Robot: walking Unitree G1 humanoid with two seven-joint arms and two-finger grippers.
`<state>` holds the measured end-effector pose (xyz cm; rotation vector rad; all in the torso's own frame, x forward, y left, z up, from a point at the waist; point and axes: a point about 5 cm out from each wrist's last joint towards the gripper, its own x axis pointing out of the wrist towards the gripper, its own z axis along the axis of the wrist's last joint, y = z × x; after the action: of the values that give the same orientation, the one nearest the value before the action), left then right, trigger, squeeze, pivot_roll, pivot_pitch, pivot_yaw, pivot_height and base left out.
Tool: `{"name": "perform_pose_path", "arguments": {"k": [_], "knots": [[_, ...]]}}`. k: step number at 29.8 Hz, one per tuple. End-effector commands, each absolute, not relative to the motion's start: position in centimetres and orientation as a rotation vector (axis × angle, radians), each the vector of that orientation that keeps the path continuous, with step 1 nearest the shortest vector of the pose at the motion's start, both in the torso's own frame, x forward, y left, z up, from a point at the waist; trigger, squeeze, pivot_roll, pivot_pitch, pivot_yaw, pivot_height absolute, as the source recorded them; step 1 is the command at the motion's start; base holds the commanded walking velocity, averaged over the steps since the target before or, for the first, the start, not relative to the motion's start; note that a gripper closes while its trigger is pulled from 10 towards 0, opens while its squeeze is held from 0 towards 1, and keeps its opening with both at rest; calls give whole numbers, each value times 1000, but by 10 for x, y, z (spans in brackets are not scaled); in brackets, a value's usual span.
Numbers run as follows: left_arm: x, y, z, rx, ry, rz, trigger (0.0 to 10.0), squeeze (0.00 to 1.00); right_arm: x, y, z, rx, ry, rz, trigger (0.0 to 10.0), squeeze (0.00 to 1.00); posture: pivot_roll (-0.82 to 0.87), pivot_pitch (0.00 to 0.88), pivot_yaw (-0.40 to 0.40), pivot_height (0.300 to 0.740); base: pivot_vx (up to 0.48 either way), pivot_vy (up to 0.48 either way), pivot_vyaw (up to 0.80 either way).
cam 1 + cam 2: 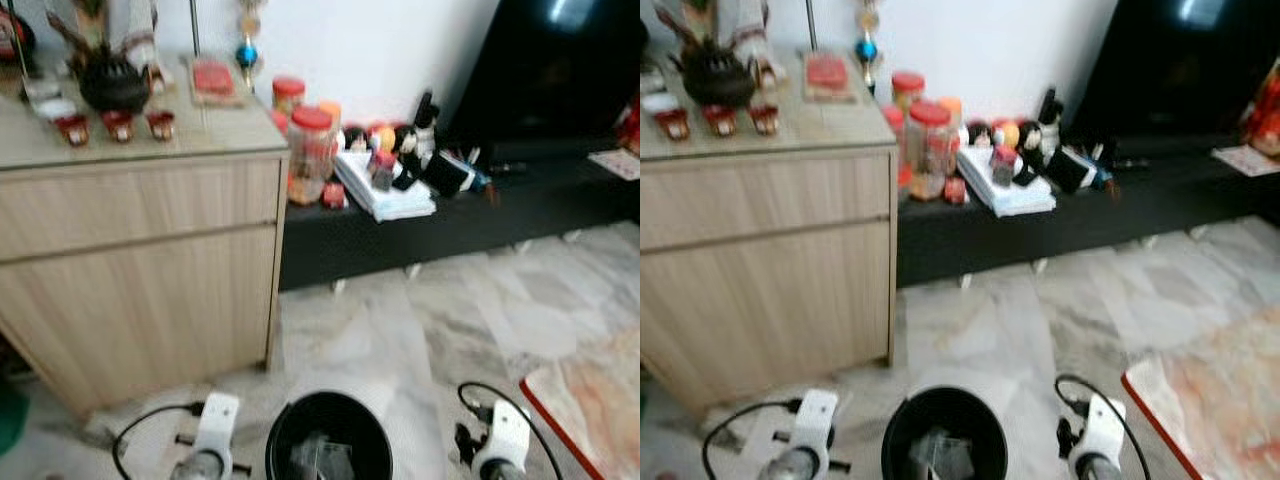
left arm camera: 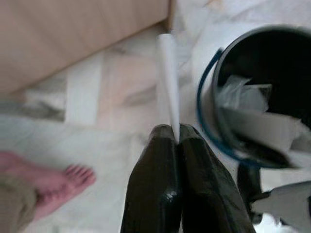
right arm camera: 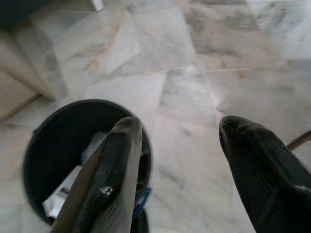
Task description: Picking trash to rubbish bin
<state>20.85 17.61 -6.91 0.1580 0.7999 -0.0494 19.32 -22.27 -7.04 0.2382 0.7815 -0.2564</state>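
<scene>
A round black rubbish bin (image 1: 328, 438) stands on the marble floor right in front of me, between my two arms, with crumpled white paper (image 2: 252, 116) inside. My left gripper (image 2: 176, 137) is shut on a thin white paper sheet (image 2: 167, 77), held edge-on just beside the bin's rim (image 2: 206, 104). My right gripper (image 3: 180, 145) hangs open on the bin's other side, above bare floor, with nothing between its fingers. The bin (image 3: 63, 145) lies past one of its fingers (image 3: 114, 170).
A light wooden cabinet (image 1: 140, 270) with a teapot and small red cups on top stands ahead on the left. A low black TV bench (image 1: 450, 215) cluttered with jars and papers runs along the wall. A red-edged table top (image 1: 590, 400) lies to the right. A person's bare foot (image 2: 58, 182) is near my left gripper.
</scene>
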Motion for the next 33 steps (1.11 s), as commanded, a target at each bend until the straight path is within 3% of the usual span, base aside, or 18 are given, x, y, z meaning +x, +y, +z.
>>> {"name": "perform_pose_path", "arguments": {"k": [1, 11, 33], "knots": [[209, 163, -70, 123, 800, -112, 10000, 0, 191, -229, -70, 224, 779, -269, 10000, 0, 113, 0, -136, 740, 0, 0, 0], [222, 156, -62, 113, 761, -159, 10000, 0, 190, -229, -70, 229, 781, -272, 10000, 0, 113, 0, -137, 740, 0, 0, 0], [217, 159, -65, 110, 773, -155, 10000, 0, 187, -227, -72, 228, 791, -256, 10000, 0, 111, 0, -138, 740, 0, 0, -784]]}}
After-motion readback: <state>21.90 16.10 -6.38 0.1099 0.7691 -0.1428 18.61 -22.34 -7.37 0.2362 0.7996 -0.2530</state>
